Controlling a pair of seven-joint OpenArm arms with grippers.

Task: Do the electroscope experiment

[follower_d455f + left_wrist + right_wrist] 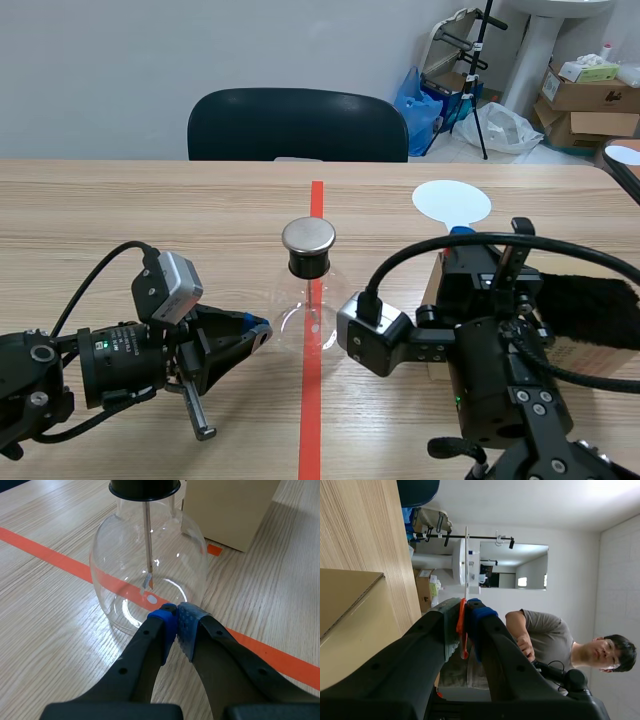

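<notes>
Only the scene view shows the whole set-up; the glass flask [310,305] is stood on the wooden table [150,200], right on the orange-red line, between the two arms; it is closed by a black stopper [308,265] with a shiny round metal cap [308,236] on top.

What is kept inside the flask is shown best by the left wrist view; a thin metal rod [148,535] is hung straight down from the stopper, and a small silver leaf [148,582] is fixed at its end; the glass is clear, smooth and round like a ball. In that view the left gripper [176,622] is clenched on nothing; its blue dotted pads [187,625] are pressed together right at the flask's wall; whether the glass is touched cannot be told. A plain tan cardboard box [230,510] is seen just behind the flask.

The right grip is shown best by the right wrist view; the right gripper [465,612] is squeezed onto the thin orange handle [462,630] of a white paddle [466,555], which is seen there edge-on as a thin line; in the scene view the paddle is seen as a flat white circle raised above the table.

A person in a grey top [547,637] is seen only in the right wrist view; a piece of black fluffy fur [590,305] is seen only in the scene view, and a dark chair is seen in both.
</notes>
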